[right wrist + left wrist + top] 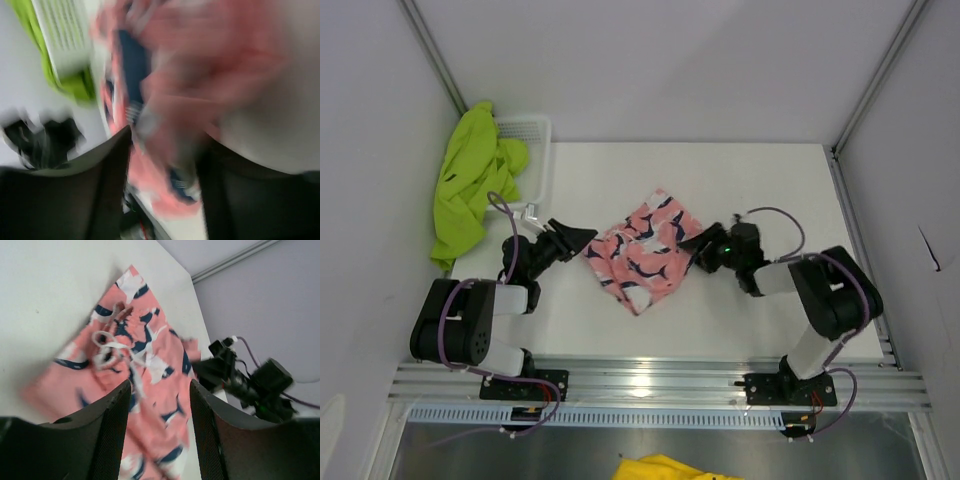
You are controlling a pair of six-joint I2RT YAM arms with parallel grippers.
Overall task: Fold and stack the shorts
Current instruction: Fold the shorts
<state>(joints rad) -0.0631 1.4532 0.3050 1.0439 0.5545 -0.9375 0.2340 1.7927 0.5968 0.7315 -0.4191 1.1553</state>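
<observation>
Black-fingered left gripper (160,386) stands spread with nothing between the jaws, tips well above the left edge of the pink shorts (642,262) (clear of the cloth). On the opposite, right edge of the same garment sits my right gripper (700,246). Its wrist view is badly blurred: pink cloth fills the gap between its fingers, but whether it pinches that cloth or only hangs over it I cannot tell. Those pink shorts lie crumpled, not flat, on the white table (770,180) between my two arms, navy-and-white print up, white drawstring (107,342) looped loose on top. Well apart, at the far left, the lime green shorts (465,190) drape over the rim of the white mesh basket (538,135) and hang down its outer side. Nothing is stacked yet.
</observation>
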